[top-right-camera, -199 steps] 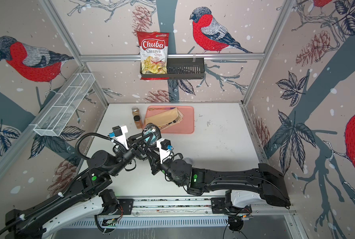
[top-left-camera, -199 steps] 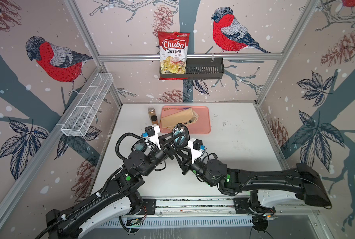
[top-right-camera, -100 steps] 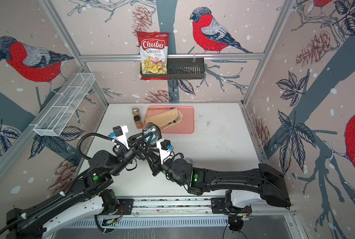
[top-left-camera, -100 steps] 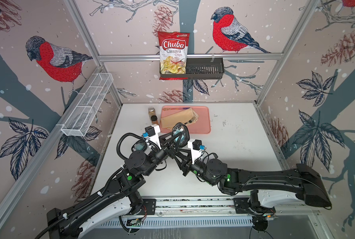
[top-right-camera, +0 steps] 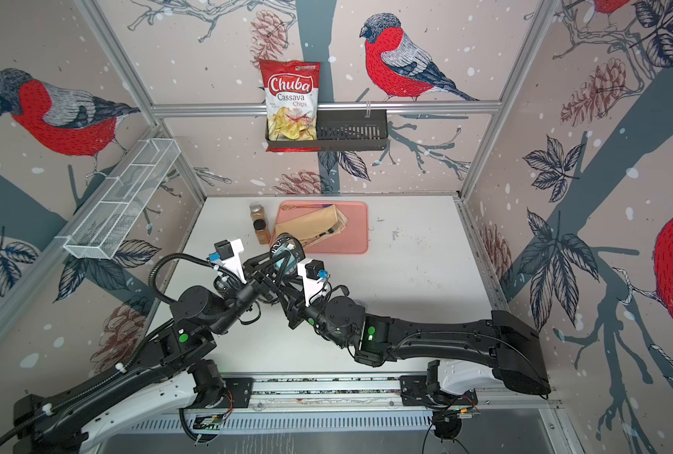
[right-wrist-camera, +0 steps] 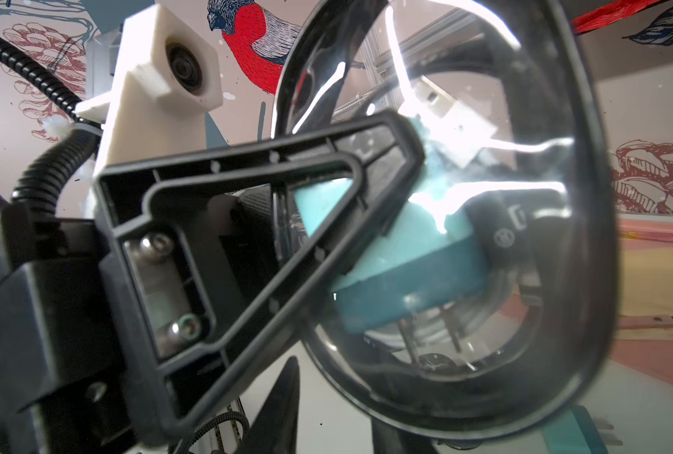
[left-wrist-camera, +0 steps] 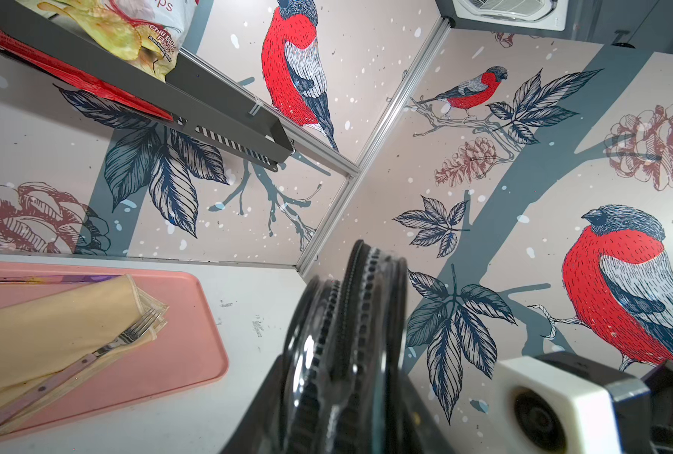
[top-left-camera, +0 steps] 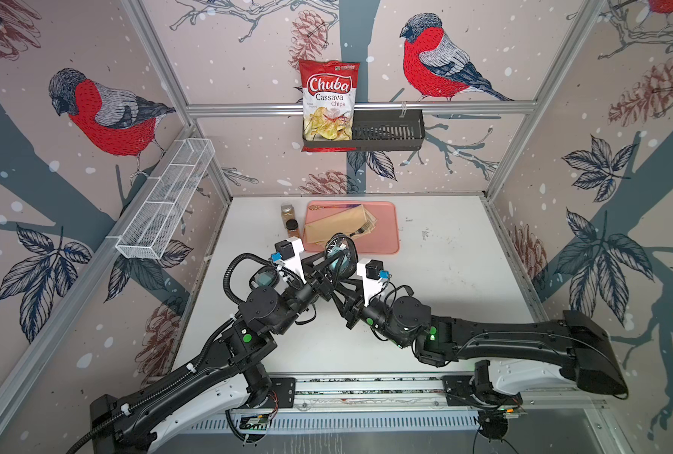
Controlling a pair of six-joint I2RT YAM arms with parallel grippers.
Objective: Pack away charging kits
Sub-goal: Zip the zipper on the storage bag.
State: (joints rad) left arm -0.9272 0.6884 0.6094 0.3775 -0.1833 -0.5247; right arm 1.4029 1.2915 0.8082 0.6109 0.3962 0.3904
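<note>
A black oval case (top-left-camera: 341, 251) with a clear lid is held on edge above the table, near the tray's front edge, in both top views (top-right-camera: 287, 251). My left gripper (top-left-camera: 333, 261) is shut on the case (left-wrist-camera: 350, 334), one finger on each face. Through the lid in the right wrist view I see a teal plug adapter (right-wrist-camera: 405, 267) with its prongs and a white cable plug (right-wrist-camera: 441, 106). My right gripper (right-wrist-camera: 339, 424) sits just under the case's rim, its fingers apart with table and the case's rim showing between them. A second case (top-left-camera: 264, 277) lies by the left arm.
A pink tray (top-left-camera: 386, 243) at the back holds a folded tan napkin (top-left-camera: 339, 228) and a fork. Two brown spice jars (top-left-camera: 289, 220) stand at its left. A wire basket (top-left-camera: 166, 200) hangs on the left wall. A black shelf (top-left-camera: 386, 133) with a chips bag hangs on the back wall.
</note>
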